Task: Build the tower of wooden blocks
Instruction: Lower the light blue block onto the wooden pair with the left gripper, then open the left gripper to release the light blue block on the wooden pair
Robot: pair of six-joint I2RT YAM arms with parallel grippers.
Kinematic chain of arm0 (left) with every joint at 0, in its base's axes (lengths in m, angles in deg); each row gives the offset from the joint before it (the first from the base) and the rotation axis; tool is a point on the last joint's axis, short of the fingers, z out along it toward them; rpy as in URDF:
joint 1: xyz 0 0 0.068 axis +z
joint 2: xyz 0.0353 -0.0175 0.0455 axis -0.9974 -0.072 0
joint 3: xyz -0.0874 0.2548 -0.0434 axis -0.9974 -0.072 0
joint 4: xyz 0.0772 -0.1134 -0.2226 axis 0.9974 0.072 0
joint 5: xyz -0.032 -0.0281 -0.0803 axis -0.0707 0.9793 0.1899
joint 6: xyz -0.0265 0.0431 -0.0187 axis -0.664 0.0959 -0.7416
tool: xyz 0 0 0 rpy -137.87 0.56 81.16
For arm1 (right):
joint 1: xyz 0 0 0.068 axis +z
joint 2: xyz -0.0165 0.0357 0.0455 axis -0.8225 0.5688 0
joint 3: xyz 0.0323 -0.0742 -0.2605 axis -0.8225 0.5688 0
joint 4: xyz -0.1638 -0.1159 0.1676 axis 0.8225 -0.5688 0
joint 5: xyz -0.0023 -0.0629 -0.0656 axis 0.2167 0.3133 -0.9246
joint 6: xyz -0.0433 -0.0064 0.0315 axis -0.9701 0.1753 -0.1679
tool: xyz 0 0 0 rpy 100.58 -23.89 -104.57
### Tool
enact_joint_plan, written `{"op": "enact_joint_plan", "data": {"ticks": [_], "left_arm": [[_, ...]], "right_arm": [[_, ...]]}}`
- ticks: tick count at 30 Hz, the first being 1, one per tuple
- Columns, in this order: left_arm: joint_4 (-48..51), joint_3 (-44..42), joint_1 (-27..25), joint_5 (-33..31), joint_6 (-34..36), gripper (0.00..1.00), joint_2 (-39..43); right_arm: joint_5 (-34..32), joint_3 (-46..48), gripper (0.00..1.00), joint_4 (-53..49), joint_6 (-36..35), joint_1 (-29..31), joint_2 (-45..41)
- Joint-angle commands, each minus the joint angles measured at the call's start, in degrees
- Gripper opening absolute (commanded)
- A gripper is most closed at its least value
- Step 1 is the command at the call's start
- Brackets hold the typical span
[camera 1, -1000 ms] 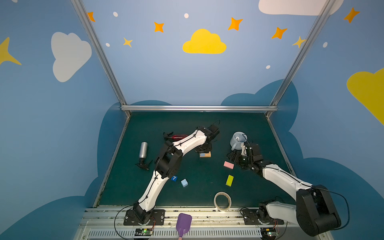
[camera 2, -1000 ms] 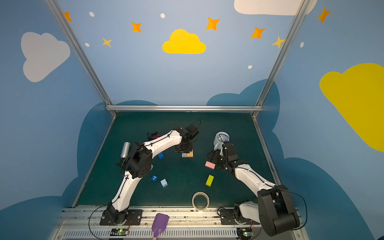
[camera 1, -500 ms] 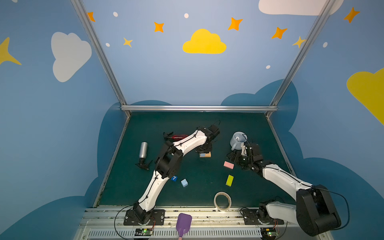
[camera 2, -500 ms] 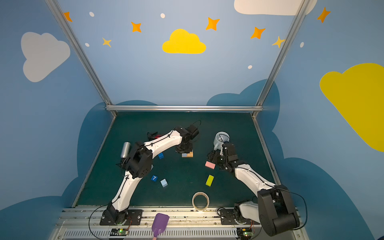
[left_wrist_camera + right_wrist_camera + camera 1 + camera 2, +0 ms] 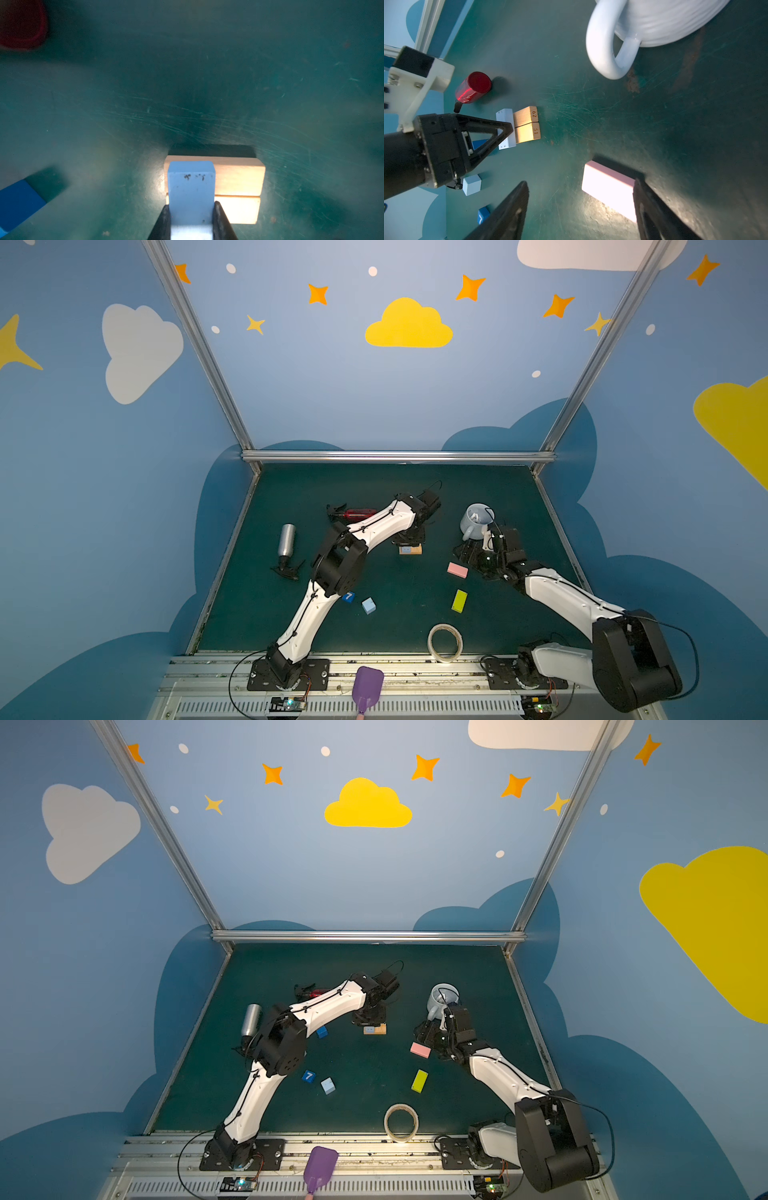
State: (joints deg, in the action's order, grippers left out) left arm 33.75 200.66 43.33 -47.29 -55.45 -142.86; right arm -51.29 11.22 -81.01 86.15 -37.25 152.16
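My left gripper point(image 5: 191, 209) is shut on a light-blue flat block point(image 5: 191, 185). The block lies across the tops of two orange wood blocks point(image 5: 527, 124) that stand side by side on the mat point(image 5: 410, 549). My right gripper point(image 5: 581, 182) is open low over the mat, with the pink block point(image 5: 608, 193) lying between its fingers close to one of them, untouched. In both top views the pink block point(image 5: 457, 570), a yellow-green block point(image 5: 459, 600), a blue cube marked 7 point(image 5: 308, 1075) and a light-blue cube point(image 5: 328, 1085) lie loose. A dark blue cube point(image 5: 322, 1032) sits by the left arm.
A pale blue mug point(image 5: 476, 520) stands just behind the right gripper. A red bottle point(image 5: 357, 513) lies behind the left arm, a silver bottle point(image 5: 286, 541) at the left. A tape roll point(image 5: 445, 642) lies near the front edge, a purple scoop point(image 5: 367, 686) on the rail.
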Motion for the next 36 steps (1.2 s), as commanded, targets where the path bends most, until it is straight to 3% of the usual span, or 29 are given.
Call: {"op": "enact_joint_plan", "data": {"ticks": [1, 20, 36], "left_arm": [[1.48, 1.63, -0.29, -1.08, 0.53, 0.25, -1.35], [2.43, 2.09, -0.34, -1.82, 0.17, 0.44, -1.73], [2.16, 3.57, -0.35, -3.58, 1.07, 0.44, -2.04]], "right_arm": [[0.28, 0.77, 0.78, 0.44, 0.34, -0.20, 0.51], [0.37, 0.88, 0.77, 0.41, 0.34, -0.24, 0.31], [-0.14, 0.90, 0.77, -0.63, 0.34, -0.24, -0.86]]}}
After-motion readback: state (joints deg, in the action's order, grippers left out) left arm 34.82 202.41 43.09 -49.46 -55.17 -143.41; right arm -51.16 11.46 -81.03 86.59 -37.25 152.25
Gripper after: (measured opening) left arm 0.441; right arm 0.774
